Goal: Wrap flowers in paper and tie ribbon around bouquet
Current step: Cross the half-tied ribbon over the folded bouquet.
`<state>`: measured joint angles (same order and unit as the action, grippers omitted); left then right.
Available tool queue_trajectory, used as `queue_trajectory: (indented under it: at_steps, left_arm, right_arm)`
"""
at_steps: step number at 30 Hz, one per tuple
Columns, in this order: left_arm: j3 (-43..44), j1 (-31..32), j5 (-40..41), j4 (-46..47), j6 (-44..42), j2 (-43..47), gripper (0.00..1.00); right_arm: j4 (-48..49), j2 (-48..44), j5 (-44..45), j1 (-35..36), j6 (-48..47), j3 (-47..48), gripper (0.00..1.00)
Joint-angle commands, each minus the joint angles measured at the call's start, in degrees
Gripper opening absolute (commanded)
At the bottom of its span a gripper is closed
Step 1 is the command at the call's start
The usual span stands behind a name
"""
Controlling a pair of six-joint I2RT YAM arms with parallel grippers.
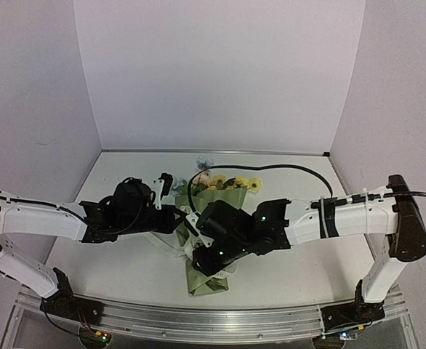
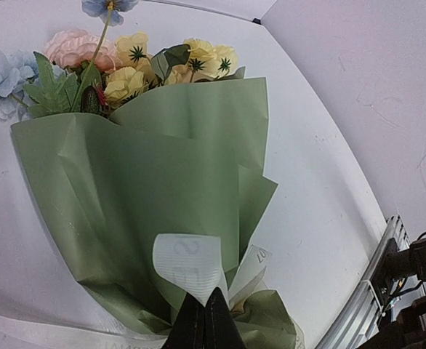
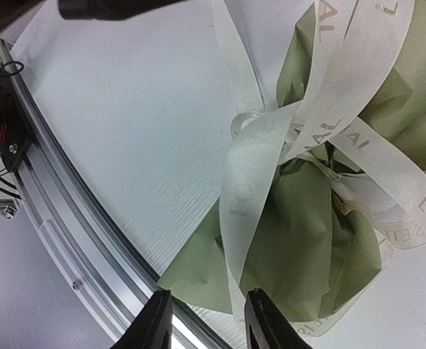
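Note:
The bouquet [image 1: 214,195] lies mid-table, an olive-green paper [image 2: 147,182] cone with the flowers [image 2: 129,69], yellow, pink and pale blue, above its rim. The cream ribbon [image 3: 251,174] is knotted in loose loops round the narrow waist. My left gripper [image 2: 204,294] is shut on a loop of ribbon [image 2: 187,265] at the waist. My right gripper [image 3: 207,316] hangs open over the cone's crumpled tail [image 3: 300,247]. One ribbon strand runs down between its fingertips [image 3: 260,316], close to the right one.
The aluminium rail [image 3: 67,218] along the table's near edge lies just beyond the cone's tail. Both arms [image 1: 46,218] meet over the bouquet's lower half and hide its waist in the top view. White walls close in the back and sides.

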<state>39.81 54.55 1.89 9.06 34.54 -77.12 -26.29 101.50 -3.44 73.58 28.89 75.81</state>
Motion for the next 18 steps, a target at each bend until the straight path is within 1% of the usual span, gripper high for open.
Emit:
queue_trajectory:
  at_steps: [1,4,7,9,14,15,18]
  left_arm:
    - [0.96,-0.46,-0.63,0.50,-0.53,1.53,0.00]
    - [0.81,-0.60,-0.72,0.56,-0.53,1.68,0.00]
    - [0.76,-0.79,-0.75,0.40,-0.53,1.91,0.00]
    - [0.71,-0.93,-0.83,0.33,-0.55,2.05,0.00]
    - [0.40,-1.41,-0.68,-0.06,-0.62,2.40,0.00]
    - [0.26,-1.56,-0.55,-0.21,-0.62,2.55,0.00]
    - [-0.34,-2.16,-0.61,-0.37,-0.64,3.00,0.00]
  right_arm:
    - [-0.31,2.02,3.44,0.43,-1.58,0.89,0.38]
    - [-0.90,3.68,4.21,0.43,-2.19,2.42,0.36]
    - [-1.21,4.40,4.85,0.43,-2.32,3.25,0.29]
    - [-1.36,4.42,5.36,0.43,-2.23,3.21,0.23]
    - [-1.72,2.17,8.22,0.40,-0.62,1.13,0.02]
    - [-1.75,1.33,8.49,0.37,-0.19,0.44,0.00]
    - [-1.74,-1.49,8.28,0.34,1.16,-1.44,0.00]
